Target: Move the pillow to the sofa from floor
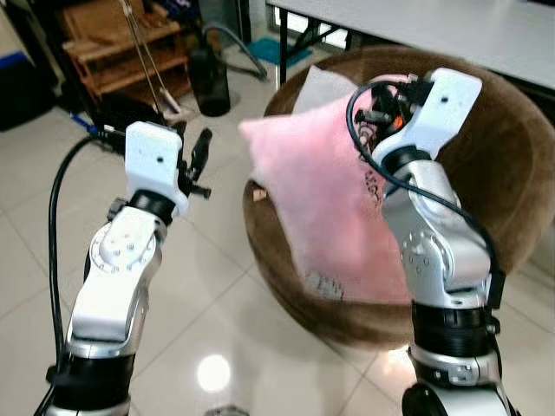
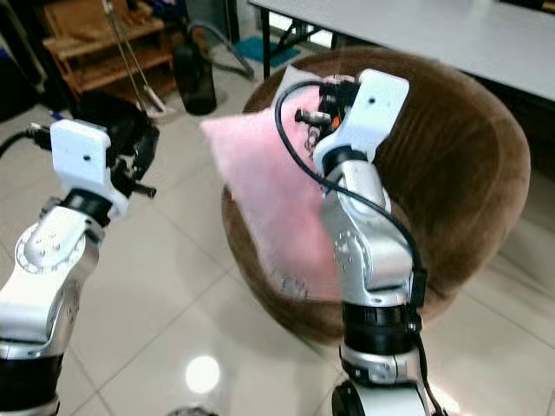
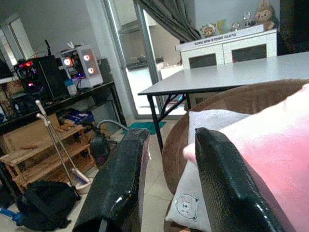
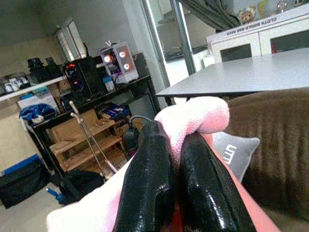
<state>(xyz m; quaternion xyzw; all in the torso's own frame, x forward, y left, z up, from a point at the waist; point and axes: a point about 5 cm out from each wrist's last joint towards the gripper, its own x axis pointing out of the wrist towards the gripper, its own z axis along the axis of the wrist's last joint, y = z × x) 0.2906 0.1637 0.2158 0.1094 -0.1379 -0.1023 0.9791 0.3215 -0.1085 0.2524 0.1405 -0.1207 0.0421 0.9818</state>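
Pillow (image 1: 321, 208), pink and fluffy, hangs tilted over the near left part of the round brown sofa (image 1: 512, 173), its lower corner down by the sofa's near rim, its top edge pinched in the right gripper (image 4: 174, 169). That gripper's two black fingers are clamped tight on a bunched fold of pink fabric, up over the seat. Behind the pink pillow, a grey-white cushion (image 3: 198, 193) with a small bear print already leans in the sofa's far left side.

Left gripper (image 3: 164, 183) hovers to the left of the sofa, fingers parted with nothing between them, the pillow's edge just beside it.

Judging by this, the carry is nearly over and the placing step is in hand: the pillow is off the floor but not yet let go. The next move likely calls for bringing the right arm further over the seat, lowering until the pillow rests there, then opening the fingers.

A grey table (image 1: 451, 30) stands beyond the sofa, a wooden shelf (image 1: 121, 48) far left.
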